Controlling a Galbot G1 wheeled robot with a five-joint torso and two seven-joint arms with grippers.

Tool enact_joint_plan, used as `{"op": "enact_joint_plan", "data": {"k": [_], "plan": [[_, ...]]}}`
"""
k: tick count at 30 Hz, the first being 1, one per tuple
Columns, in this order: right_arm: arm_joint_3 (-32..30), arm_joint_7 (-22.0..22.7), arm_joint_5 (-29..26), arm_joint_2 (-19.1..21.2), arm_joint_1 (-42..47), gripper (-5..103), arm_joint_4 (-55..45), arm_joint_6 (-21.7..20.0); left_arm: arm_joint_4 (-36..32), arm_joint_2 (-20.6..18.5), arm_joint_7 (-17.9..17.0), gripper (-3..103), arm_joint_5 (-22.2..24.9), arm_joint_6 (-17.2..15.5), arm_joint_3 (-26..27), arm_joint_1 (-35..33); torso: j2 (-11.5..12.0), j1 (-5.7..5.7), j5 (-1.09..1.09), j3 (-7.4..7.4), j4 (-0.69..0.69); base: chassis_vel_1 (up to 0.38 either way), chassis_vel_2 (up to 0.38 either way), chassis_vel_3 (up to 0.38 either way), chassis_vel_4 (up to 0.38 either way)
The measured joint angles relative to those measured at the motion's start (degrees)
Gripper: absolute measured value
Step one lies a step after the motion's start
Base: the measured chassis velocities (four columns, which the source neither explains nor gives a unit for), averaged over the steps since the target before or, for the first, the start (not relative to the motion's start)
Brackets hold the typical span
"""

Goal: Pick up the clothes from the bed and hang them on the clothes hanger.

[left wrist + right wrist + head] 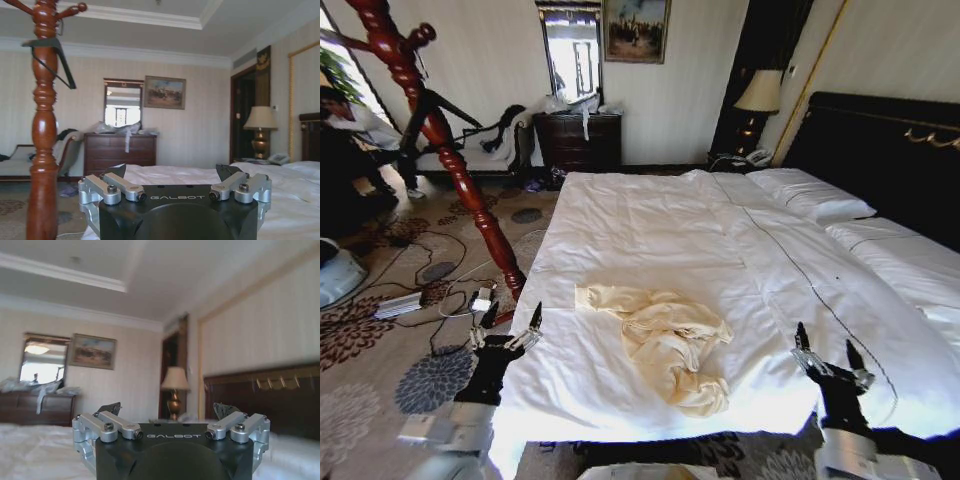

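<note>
The clothes (pixel 663 343), a pale cream-yellow shirt, lie crumpled on the near part of the bed (pixel 650 225), on its white duvet. The black clothes hanger (pixel 56 59) hangs high on a red-brown wooden coat stand (pixel 448 150) left of the bed; in the head view the clothes hanger (pixel 426 112) shows against the pole. My left gripper (pixel 513 316) stands open, fingers level and forward, at the bed's near left corner, left of the shirt. My right gripper (pixel 826 341) is open over the bed's near right part. Both are empty, as the wrist views show for the left gripper (pixel 172 172) and the right gripper (pixel 168 409).
The coat stand's base stands on the patterned carpet close to the bed's left edge. Cables and a power strip (pixel 398 305) lie on the floor there. A dark dresser (pixel 578 140) with a mirror is at the far wall, a lamp (pixel 757 93) beside the dark headboard (pixel 890 150).
</note>
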State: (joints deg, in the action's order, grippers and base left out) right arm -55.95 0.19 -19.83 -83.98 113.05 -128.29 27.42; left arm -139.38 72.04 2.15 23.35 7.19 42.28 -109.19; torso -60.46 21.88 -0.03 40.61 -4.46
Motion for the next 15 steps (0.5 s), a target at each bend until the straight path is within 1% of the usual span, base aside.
{"op": "enact_joint_plan", "data": {"k": [2, 3, 4, 6, 7, 8, 9, 10, 11, 12, 15], "plan": [[-0.4, -1.5, 2.0, -0.7, 0.3, 100, 0.3, 1.6, -0.9, -1.4, -0.2, 100, 2.0, -0.7, -0.3, 0.0, 0.0, 0.00, 0.02, 0.00, 0.00, 0.000, 0.000, 0.000, 0.000], [-0.4, -1.5, 2.0, -0.7, 0.3, 100, 0.3, 1.6, -0.9, -1.4, -0.2, 100, 2.0, -0.7, -0.3, 0.0, 0.0, 0.00, 0.02, 0.00, 0.00, 0.000, 0.000, 0.000, 0.000], [0.1, -2.1, 1.3, -1.8, 0.8, 100, 0.1, 2.2, -1.5, -2.7, -0.3, 100, 3.1, -1.1, -0.4, 0.3, 0.0, 0.00, 0.04, 0.00, -0.01, 0.000, 0.000, 0.000, 0.000], [0.9, -2.2, 1.1, -2.8, 1.0, 100, -0.2, 2.1, -1.4, -4.3, -0.4, 100, 2.5, -0.7, -0.4, 1.0, 0.0, 0.00, 0.02, 0.00, -0.01, 0.000, 0.000, 0.000, 0.000], [0.9, -2.2, 2.7, -2.9, 1.0, 100, -0.1, 2.2, -1.1, -5.3, -0.6, 100, 2.2, -0.3, -0.3, 1.3, 0.0, 0.00, 0.00, 0.00, -0.01, 0.000, 0.000, 0.000, 0.000], [0.2, -2.7, 5.8, -2.9, 0.7, 100, 0.8, 2.9, -0.8, -6.4, -0.9, 100, 2.3, 0.0, -0.3, 1.5, 0.0, 0.00, 0.01, 0.00, 0.00, 0.000, 0.000, 0.000, 0.000], [0.2, -2.7, 5.8, -2.9, 0.7, 100, 0.8, 2.9, -0.8, -6.4, -0.9, 100, 2.3, 0.0, -0.3, 1.5, 0.0, 0.00, 0.01, 0.00, 0.00, 0.000, 0.000, 0.000, 0.000], [-0.5, -3.2, 7.9, -2.7, 0.5, 100, 1.4, 3.6, -0.8, -7.5, -1.1, 100, 2.7, 0.2, -0.3, 1.8, 0.0, 0.00, 0.03, 0.00, 0.00, 0.000, 0.000, 0.000, 0.000], [-0.8, -3.3, 8.6, -2.7, 0.4, 100, 1.5, 3.9, -0.8, -8.0, -1.2, 100, 2.7, 0.3, -0.3, 2.0, 0.0, 0.00, 0.03, 0.00, 0.00, 0.000, 0.000, 0.000, 0.000], [-0.9, -3.3, 8.5, -3.1, 0.3, 100, 1.4, 3.9, -0.8, -8.7, -1.3, 100, 2.7, 0.3, -0.4, 2.2, 0.0, 0.00, 0.03, 0.00, -0.01, 0.000, 0.000, 0.000, 0.000], [-0.5, -2.9, 7.7, -3.8, 0.2, 100, 0.9, 3.5, -1.2, -8.9, -1.4, 100, 2.7, 0.1, -0.8, 2.3, 0.0, 0.00, 0.01, 0.00, -0.02, 0.000, 0.000, 0.000, 0.000]]}}
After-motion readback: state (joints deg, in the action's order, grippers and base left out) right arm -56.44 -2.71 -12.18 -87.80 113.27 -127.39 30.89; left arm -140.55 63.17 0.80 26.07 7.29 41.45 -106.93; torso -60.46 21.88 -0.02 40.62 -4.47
